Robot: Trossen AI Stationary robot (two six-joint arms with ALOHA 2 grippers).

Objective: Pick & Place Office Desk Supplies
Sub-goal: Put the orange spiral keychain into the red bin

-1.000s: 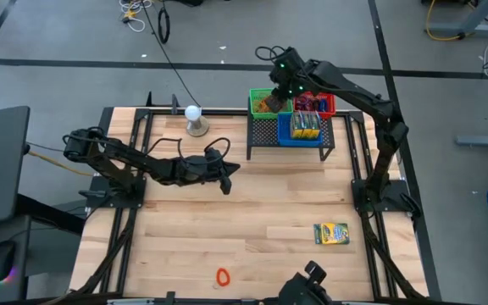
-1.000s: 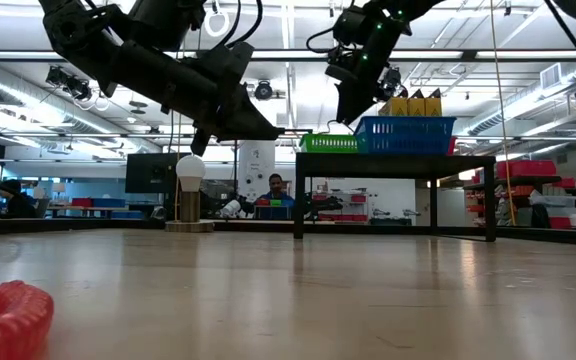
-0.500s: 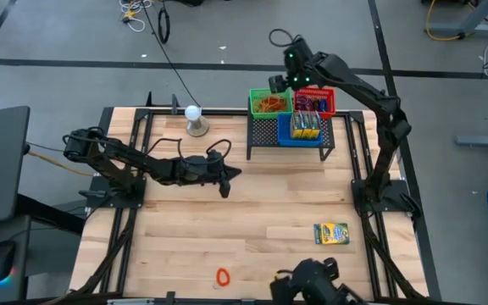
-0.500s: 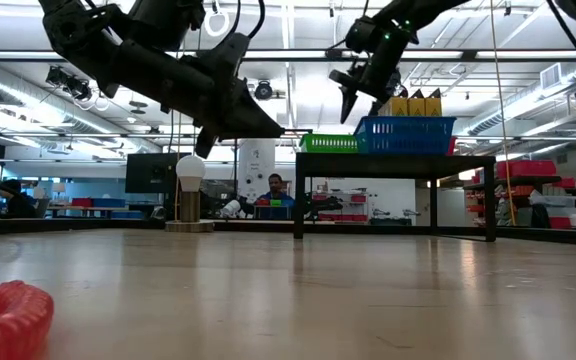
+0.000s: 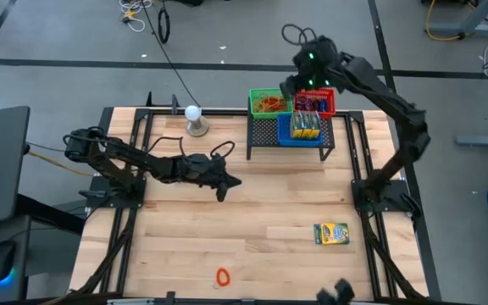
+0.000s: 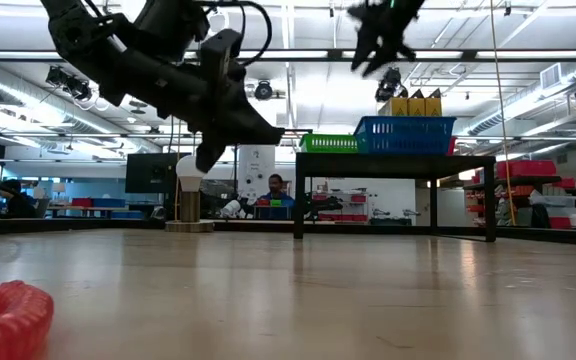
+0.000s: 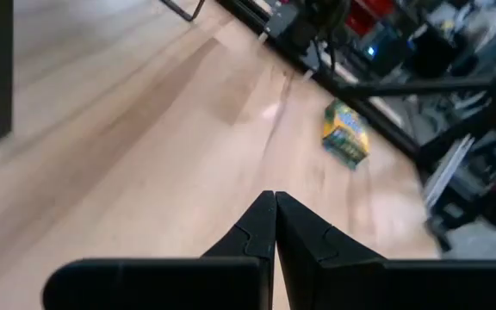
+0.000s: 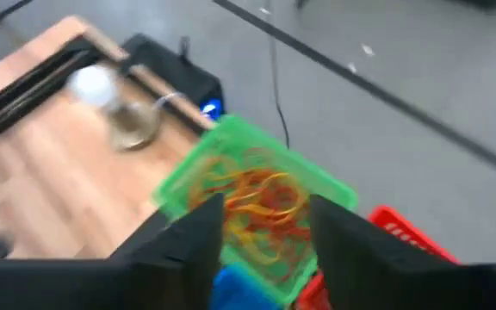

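inside the green bin (image 5: pixel 269 103) lie reddish rubber bands (image 8: pixel 252 200).

Overhead camera looks straight down; low camera skims the tabletop (image 6: pixel 368 290); both share the rack (image 5: pixel 291 135) at one o'clock.

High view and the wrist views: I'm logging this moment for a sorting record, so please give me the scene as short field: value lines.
left gripper: shut, empty, above the middle of the table
right gripper: open, empty, raised over the far side of the rack
green bin: on the rack, holds rubber bands
blue bin: on the rack, holds crayon boxes
red bin: on the rack, contents unclear
crayon box: flat on the table, near right
red loop: on the table, near edge
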